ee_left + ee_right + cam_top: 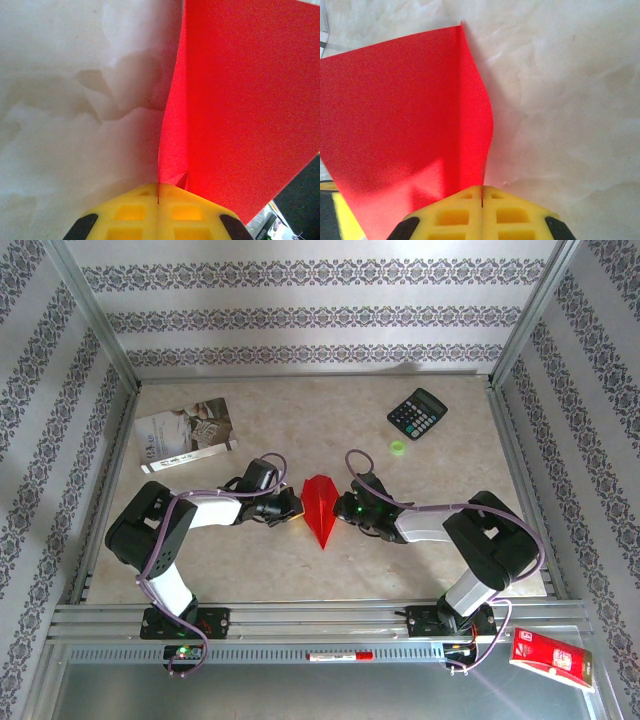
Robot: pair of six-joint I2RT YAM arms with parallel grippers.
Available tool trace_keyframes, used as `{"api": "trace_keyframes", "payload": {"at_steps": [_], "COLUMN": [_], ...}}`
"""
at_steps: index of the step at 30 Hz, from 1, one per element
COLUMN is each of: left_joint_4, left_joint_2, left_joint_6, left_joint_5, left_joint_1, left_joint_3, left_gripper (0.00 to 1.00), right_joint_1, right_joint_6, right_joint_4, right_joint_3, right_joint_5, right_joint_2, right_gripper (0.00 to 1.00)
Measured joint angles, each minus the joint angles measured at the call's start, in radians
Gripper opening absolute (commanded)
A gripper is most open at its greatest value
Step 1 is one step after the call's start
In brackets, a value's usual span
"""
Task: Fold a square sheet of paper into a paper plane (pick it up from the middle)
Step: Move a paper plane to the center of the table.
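Note:
The red sheet of paper lies mid-table, folded into a pointed dart shape with its tip toward the front rail. My left gripper is shut on its left edge, and my right gripper is shut on its right edge. In the left wrist view the yellow jaws are closed, and a raised flap of the red paper runs into their seam. The right wrist view has the same: the gripper pinches a curled edge of the red paper over the pale tabletop.
A black calculator and a small green ring sit at the back right. A grey-white booklet lies at the back left. A glossy red packet rests beyond the front rail, bottom right. Metal frame rails border the table.

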Motion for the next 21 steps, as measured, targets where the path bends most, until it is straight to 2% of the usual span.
{"api": "trace_keyframes", "payload": {"at_steps": [5, 10, 21], "left_joint_4": [0.0, 0.0, 0.0], "left_joint_2": [0.001, 0.002, 0.002], "left_joint_6": [0.001, 0.002, 0.001], "left_joint_5": [0.003, 0.003, 0.003], "left_joint_1": [0.002, 0.002, 0.002], "left_joint_3": [0.0, 0.0, 0.0], "left_gripper": [0.11, 0.17, 0.31], "right_joint_1": [0.0, 0.0, 0.0], "right_joint_6": [0.0, 0.001, 0.0], "right_joint_4": [0.0, 0.0, 0.015], "right_joint_3": [0.0, -0.001, -0.018], "right_joint_5": [0.0, 0.0, 0.0], "right_joint_2": [0.015, 0.015, -0.005], "right_gripper": [0.05, 0.15, 0.26]}}
